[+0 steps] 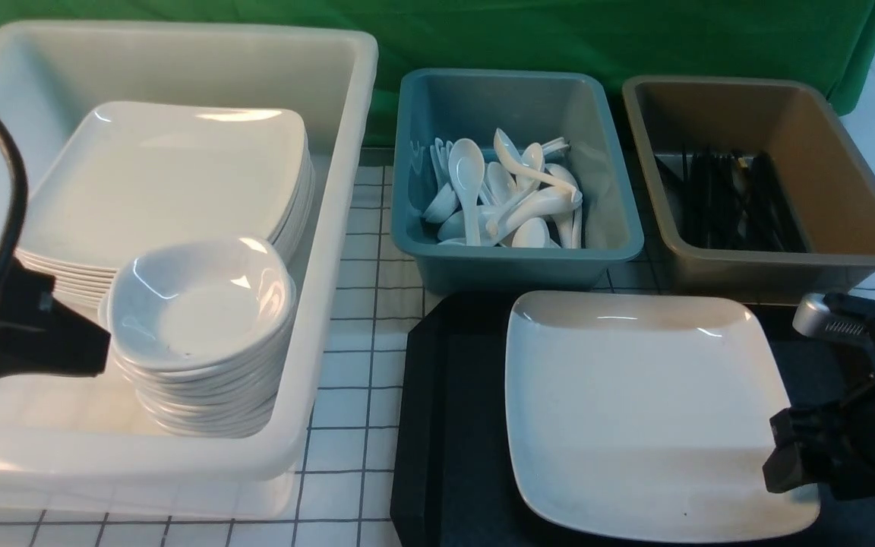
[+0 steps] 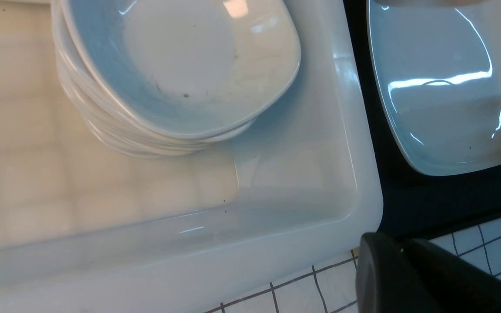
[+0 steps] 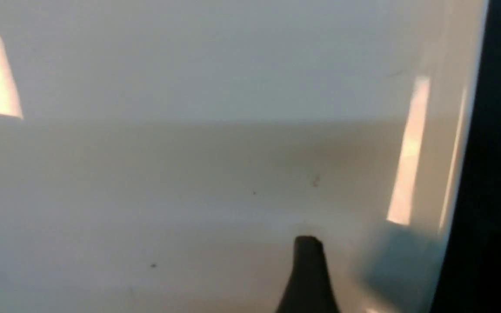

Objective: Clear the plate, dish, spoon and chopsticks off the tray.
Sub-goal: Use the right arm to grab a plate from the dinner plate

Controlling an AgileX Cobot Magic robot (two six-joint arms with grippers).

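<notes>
Plate: here it is, the large white square plate (image 1: 650, 425), lying on the black tray (image 1: 456, 425) at 4 o'clock in the front view.
Right gripper: and the right gripper (image 1: 787, 460) is at that plate, around 3 to 4 o'clock on its rim, jaws spread wide, plate unclasped; one dark finger (image 3: 309, 278) shows against the white surface in the right wrist view, contact impossible to call.
Left gripper: over at 9 o'clock, the left gripper (image 1: 96, 349) hangs at the white tub (image 1: 331, 251), near the bowls; its jaws are closed.
Dishes: a stack of small white dishes (image 1: 198, 319) rises inside the tub, toward its 4 o'clock.
Stacked plates: more white plates (image 1: 164, 182) sit in there too, at 11 o'clock from the dishes.
Spoons: a jumble of white spoons (image 1: 468, 178) in the teal bin (image 1: 517, 266), up at 1 o'clock.
Chopsticks: thin black sticks (image 1: 734, 201) fill the brown bin (image 1: 855, 205), between 2 and 3 o'clock, too dark to separate clearly.
</notes>
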